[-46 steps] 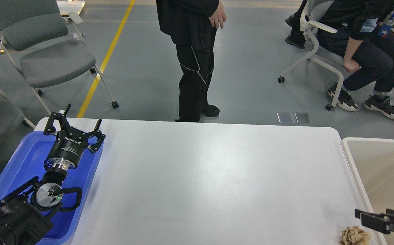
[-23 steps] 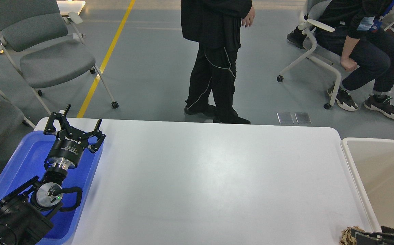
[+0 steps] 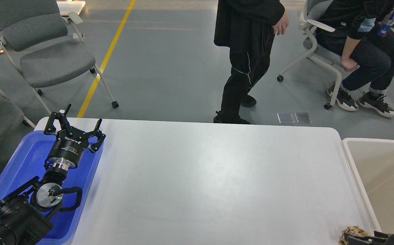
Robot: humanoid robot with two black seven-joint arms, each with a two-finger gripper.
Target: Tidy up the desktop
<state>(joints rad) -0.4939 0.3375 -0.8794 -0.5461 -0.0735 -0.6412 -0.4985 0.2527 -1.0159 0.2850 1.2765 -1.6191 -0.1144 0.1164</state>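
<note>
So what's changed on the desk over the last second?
The right gripper sank toward the bottom edge by the crumpled brown scrap, now barely in view; whether it holds the scrap I cannot tell. The left gripper, open over the blue tray, the desktop and the cream bin stayed put.

Single head view, looking forward and down over the desktop; left gripper enters lower left, floor and chairs beyond it; no second view.

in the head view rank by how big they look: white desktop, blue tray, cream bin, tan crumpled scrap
1. desktop
2. blue tray and cream bin: both cut off by the view's edge, so unsure which is bigger
3. tan scrap
</note>
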